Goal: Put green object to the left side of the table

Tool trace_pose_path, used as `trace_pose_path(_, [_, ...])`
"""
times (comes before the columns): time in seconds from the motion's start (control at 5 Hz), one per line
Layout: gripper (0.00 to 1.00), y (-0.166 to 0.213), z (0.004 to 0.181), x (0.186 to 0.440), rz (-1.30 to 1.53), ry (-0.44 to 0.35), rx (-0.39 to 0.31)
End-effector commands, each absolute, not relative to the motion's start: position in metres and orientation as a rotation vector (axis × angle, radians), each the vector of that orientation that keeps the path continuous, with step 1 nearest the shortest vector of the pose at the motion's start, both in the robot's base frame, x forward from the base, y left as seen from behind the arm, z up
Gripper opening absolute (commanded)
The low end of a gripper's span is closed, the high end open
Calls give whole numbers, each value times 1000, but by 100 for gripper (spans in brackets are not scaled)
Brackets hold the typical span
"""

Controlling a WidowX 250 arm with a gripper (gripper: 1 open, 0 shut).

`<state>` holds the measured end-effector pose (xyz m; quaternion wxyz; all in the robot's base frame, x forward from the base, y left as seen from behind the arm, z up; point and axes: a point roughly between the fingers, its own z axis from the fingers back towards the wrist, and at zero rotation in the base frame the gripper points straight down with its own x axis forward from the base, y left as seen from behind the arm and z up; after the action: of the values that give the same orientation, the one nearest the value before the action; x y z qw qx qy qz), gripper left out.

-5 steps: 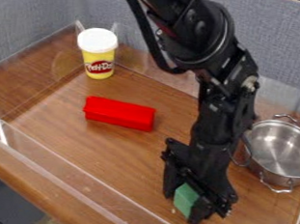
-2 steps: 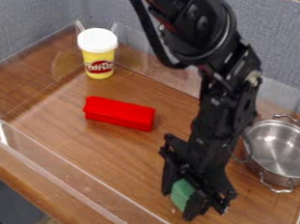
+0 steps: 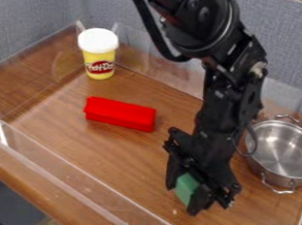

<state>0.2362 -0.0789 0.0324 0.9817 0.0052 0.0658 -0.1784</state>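
Green object (image 3: 187, 189) sits clamped between the jaws of my gripper (image 3: 194, 192), low at the right front of the table (image 3: 62, 118). For a good carry I would lift it enough to pass over the red block (image 3: 121, 113), then go left, keeping away from the yellow tub (image 3: 98, 53) and the acrylic wall (image 3: 57, 191).
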Motion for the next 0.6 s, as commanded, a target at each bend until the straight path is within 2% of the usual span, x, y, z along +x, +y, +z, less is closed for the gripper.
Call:
trace_pose_path(0.0, [0,-78,45,246,-366,61,1])
trace_pose_path(0.4, [0,-75,35,245,-371,65,0])
